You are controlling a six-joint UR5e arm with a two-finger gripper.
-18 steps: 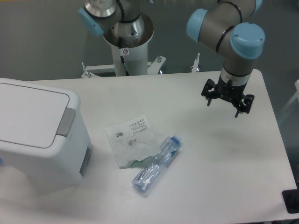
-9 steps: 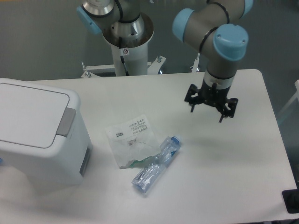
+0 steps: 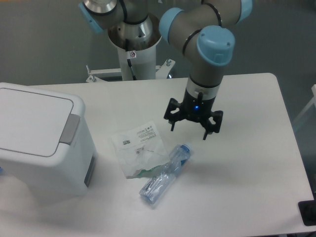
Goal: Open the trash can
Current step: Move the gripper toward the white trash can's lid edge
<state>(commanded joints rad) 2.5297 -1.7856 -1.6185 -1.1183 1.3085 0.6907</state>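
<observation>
The trash can (image 3: 39,143) is a large white boxy bin at the left of the table, with its flat lid down and a grey push tab (image 3: 71,129) on the lid's right edge. My gripper (image 3: 189,129) hangs above the middle of the table, well to the right of the bin. Its black fingers (image 3: 172,121) are spread apart and hold nothing.
A clear plastic packet (image 3: 138,148) with a white label lies right of the bin. A crushed clear bottle (image 3: 165,175) with a blue cap lies beside it, just below and left of my gripper. The robot's base column (image 3: 133,54) stands at the table's back edge.
My gripper has moved steadily left and slightly toward the front, from the table's right side to its middle. It has stayed open. The bin, packet and bottle have not moved.
</observation>
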